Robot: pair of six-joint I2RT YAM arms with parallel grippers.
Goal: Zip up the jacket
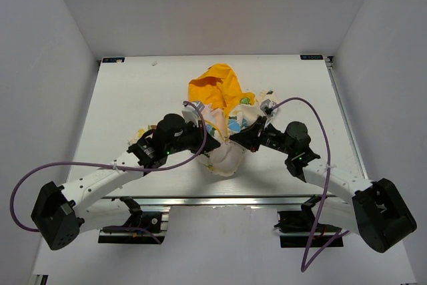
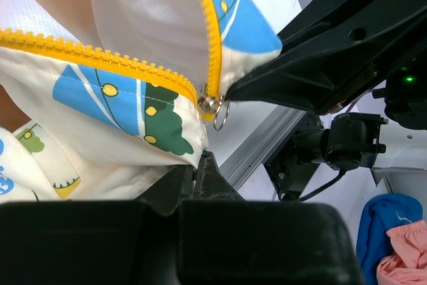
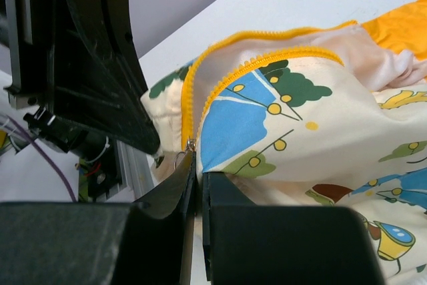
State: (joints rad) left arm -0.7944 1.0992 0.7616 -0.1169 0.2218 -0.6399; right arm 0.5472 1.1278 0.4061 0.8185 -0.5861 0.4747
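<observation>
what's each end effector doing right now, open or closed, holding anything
left end effector: closed on the hem of the jacket, below the zipper slider
right end effector: closed on the jacket beside the zipper slider

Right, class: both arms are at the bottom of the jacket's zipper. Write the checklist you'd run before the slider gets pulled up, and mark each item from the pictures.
1. Left gripper jaws shut on the jacket hem just below the slider: ok.
2. Both tooth rows feed into the slider: ok.
3. Right gripper jaws shut at the slider: ok.
4. Pull ring actually pinched by them: cannot tell; it seems to hang beside the tip.
5. Track ahead straight and taut: not ok; the rows curve apart over slack fabric.
</observation>
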